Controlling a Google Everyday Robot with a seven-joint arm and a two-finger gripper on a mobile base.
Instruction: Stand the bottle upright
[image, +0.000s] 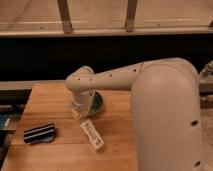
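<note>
The camera view shows one container for certain: the bottle (93, 135), slim and white, held by the gripper above the wooden table (50, 100) toward the table's front edge. It hangs at a slant, one end toward the arm and the other toward the front right. What end carries the cap cannot be told, and nothing of its contents shows. A pale label with dark print runs along its upper side, but the print cannot be read as words or a brand. At the bottle's far end hangs the gripper (79, 111), pointing down at the table from the rounded wrist of the big white arm (165, 110), which comes in from the right and fills that side of the view. The gripper is closed, and the bottle is held in it by its end. Partly hidden behind the gripper and wrist sits a green rounded thing (98, 103), perhaps a bowl, its inside out of sight. To the left, well apart from the bottle, lies a black-and-white striped block (39, 133). The count is one bottle, one green thing, one striped block. Beyond the table runs a dark band under a pale rail with two upright posts (65, 17).
</note>
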